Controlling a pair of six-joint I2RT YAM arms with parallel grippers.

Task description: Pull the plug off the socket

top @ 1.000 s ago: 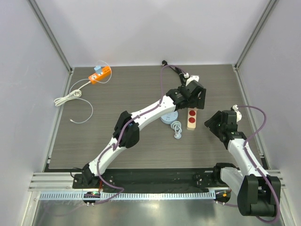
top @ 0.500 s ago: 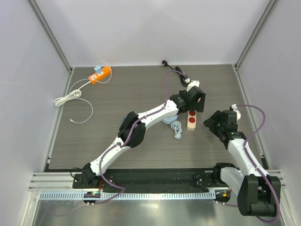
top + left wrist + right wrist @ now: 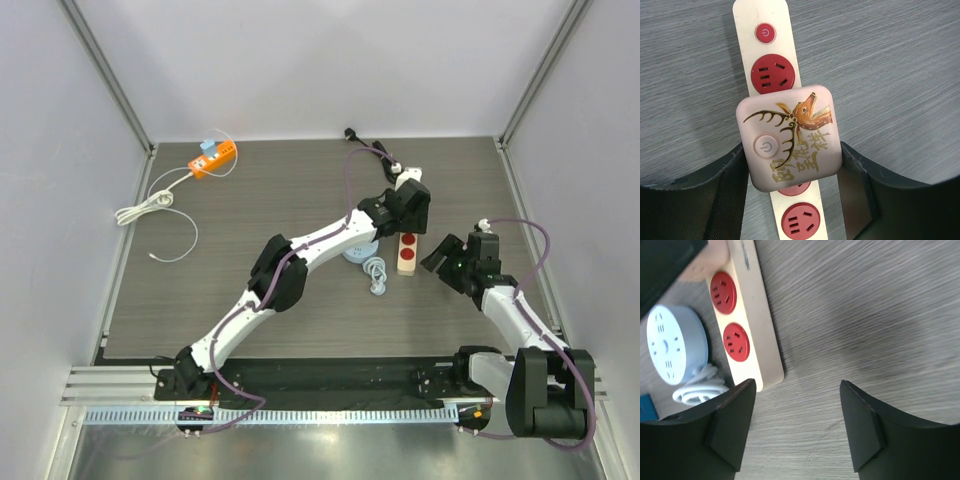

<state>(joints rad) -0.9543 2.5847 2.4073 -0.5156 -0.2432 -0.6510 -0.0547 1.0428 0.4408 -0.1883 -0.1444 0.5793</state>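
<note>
The plug [image 3: 790, 137] is a pink square block with a gold deer print. It sits in a middle outlet of the cream socket strip [image 3: 771, 75] with red outlets, which lies mid-table [image 3: 407, 253]. My left gripper [image 3: 408, 215] is down over it, and in the left wrist view my left gripper [image 3: 792, 146] has both fingers pressed on the plug's two sides. My right gripper [image 3: 440, 258] hovers just right of the strip's near end. In its own view the right gripper [image 3: 797, 385] is open over bare table, the strip [image 3: 752, 330] beside its left finger.
A round pale-blue socket [image 3: 360, 250] with a coiled white cord [image 3: 376, 272] lies left of the strip. An orange power strip [image 3: 213, 158] and loose white cable [image 3: 150, 205] sit at the far left. A black cord [image 3: 352, 133] runs to the back wall.
My left gripper has come down toward the strip and closed in from wide onto the plug's sides. The right gripper has moved left toward the strip's near end and opened wider.
</note>
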